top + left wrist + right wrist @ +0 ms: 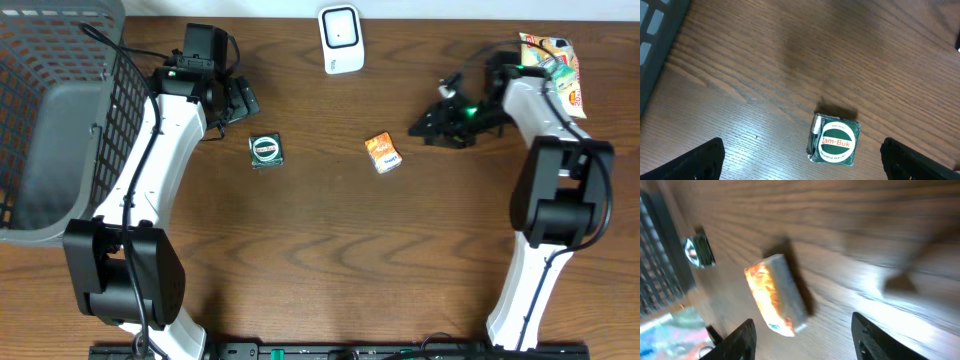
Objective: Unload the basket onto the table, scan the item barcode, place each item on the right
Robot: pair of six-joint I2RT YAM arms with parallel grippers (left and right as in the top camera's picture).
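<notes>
- The left arm (165, 130) reaches up the left side of the worktop (330, 260). It is next to the grey basket (50, 130) in the far left corner.
- The right arm (545, 110) reaches up the right side. Its end turns in toward the middle.
- The orange box (383, 153) lies on the worktop near the middle, a little toward the far edge. It is small, with an orange picture on one face and a pale grey side.
- The white scanner (340, 38) stands at the middle of the far edge, well apart from the orange box.
- A green box (266, 150) with a round white label lies flat, left of the orange box.
- The right gripper (440, 125) has its jaws partly apart and holds nothing. The orange box lies on the wood just in front of its fingers (740, 340) and does not touch them.
- The left gripper (238, 100) has its jaws spread wide. It hangs near the green box and holds nothing.
</notes>
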